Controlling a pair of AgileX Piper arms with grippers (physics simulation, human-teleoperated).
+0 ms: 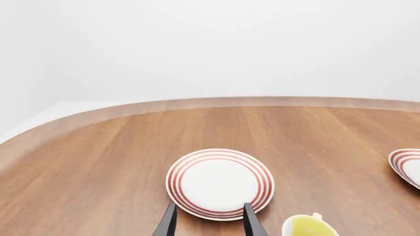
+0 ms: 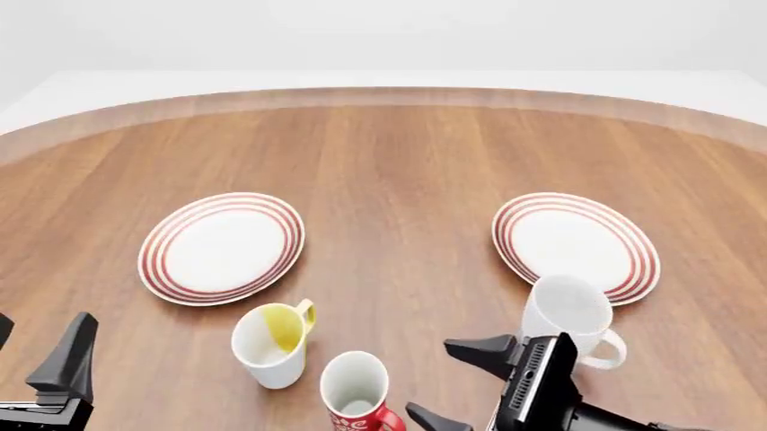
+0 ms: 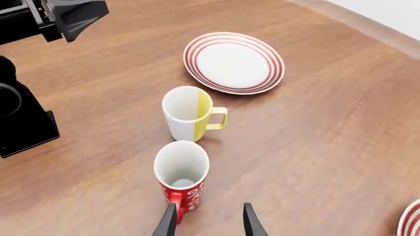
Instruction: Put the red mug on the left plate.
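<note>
- Standing upright at the near edge of the front view, at about 6 o'clock, the red mug [image 2: 357,395] is seen with its white inside showing and its base cut off by the frame.
- The left plate [image 2: 221,247] is found at about 10 o'clock from the red mug, well apart from it, flat on the wooden table [image 2: 396,171].
- Between mug and plate, at about 11 o'clock from the red mug and just beside it, the white-and-yellow mug [image 2: 273,344] is placed, its handle turned toward 1 o'clock.
- Open wood is left around the left plate toward 12 and 9 o'clock, up to the curved table edge.
- The right gripper [image 3: 208,222] is held released, fingers spread; in the right wrist view one finger [image 3: 168,222] is seen at the red mug's handle, though contact cannot be told.
- The left gripper [image 1: 210,223] is seen parted and holding nothing, low at 8 o'clock in the front view, aimed at the left plate.
- The right plate [image 2: 576,244] lies at 2 o'clock, with the plain white mug [image 2: 570,319] touching or overlapping its near rim.
</note>
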